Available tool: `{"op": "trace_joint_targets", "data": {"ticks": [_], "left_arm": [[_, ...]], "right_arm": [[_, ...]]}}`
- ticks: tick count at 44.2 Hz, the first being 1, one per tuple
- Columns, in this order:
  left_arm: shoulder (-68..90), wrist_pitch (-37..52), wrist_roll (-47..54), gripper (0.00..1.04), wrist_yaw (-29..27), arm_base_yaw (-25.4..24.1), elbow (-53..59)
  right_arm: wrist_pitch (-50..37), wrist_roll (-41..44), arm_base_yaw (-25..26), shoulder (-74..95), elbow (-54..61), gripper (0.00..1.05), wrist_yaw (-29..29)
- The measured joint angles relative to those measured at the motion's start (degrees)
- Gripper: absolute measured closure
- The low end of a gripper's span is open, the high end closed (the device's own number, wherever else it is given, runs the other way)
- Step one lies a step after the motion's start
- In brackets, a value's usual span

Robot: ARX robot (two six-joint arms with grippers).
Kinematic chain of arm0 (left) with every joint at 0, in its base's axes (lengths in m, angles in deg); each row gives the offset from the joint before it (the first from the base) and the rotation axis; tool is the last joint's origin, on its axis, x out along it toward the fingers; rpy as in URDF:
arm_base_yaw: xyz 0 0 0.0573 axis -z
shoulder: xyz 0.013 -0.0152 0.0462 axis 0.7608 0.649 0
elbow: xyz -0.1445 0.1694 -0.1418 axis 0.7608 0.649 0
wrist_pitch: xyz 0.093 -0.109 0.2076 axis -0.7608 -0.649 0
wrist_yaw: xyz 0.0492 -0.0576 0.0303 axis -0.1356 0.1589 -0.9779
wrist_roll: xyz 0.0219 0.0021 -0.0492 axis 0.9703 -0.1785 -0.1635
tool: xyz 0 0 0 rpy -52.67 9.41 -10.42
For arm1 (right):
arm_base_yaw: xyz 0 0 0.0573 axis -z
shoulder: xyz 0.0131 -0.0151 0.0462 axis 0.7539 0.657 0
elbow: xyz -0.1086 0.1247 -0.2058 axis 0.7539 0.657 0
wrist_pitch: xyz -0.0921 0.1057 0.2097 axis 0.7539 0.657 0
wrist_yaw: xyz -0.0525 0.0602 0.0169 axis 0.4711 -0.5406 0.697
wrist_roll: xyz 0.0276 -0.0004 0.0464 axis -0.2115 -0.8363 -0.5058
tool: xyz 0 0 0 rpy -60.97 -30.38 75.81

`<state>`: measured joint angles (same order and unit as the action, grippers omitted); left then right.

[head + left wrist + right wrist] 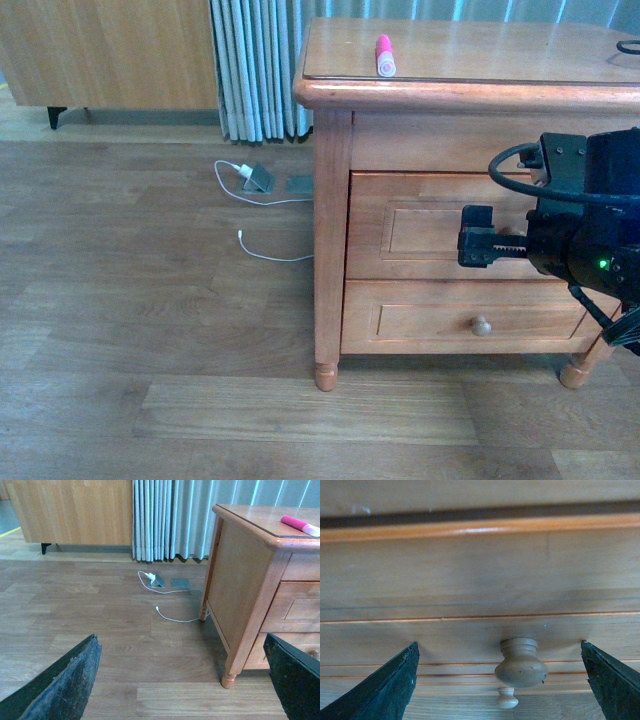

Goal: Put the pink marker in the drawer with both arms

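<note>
right arm [590, 240] (edge-cropped) hides knob [521, 662] of upper drawer [420, 230]

I count one marker [384, 55], one nightstand [330, 200], two drawers, upper [420, 225] and lower [420, 320], and two knobs, near [521, 663] and far [507, 698]. Floor: two white cables, one plugged [243, 171], one loose [275, 259]. Of mine: one arm [585, 230] in front view, two fingers [380, 690] per wrist view.

Legible text, labels, brands, numbers, signs: none in any view. The short bright-pink marker [384, 55] with pale cap and the honey-brown wooden panel-front drawer [420, 230] carry no marking that can be read.
</note>
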<state>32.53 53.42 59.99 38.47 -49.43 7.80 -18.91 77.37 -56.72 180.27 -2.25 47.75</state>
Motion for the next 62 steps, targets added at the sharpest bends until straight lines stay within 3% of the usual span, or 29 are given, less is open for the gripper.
{"op": "trace_joint_targets", "data": {"ticks": [35, 51, 56, 62], "left_arm": [[0.0, 0.0, 0.0, 0.06, 0.0, 0.0, 0.0], [0.0, 0.0, 0.0, 0.06, 0.0, 0.0, 0.0], [0.0, 0.0, 0.0, 0.06, 0.0, 0.0, 0.0], [0.0, 0.0, 0.0, 0.06, 0.0, 0.0, 0.0]], "right_arm": [[-3.1, 1.7, 1.6, 1.8, 0.2, 0.09, -0.7], [-3.6, 2.2, 1.6, 1.8, 0.2, 0.71, -0.3], [-3.6, 2.3, 1.6, 1.8, 0.3, 0.81, -0.1], [-3.6, 2.3, 1.6, 1.8, 0.4, 0.82, -0.1]]}}
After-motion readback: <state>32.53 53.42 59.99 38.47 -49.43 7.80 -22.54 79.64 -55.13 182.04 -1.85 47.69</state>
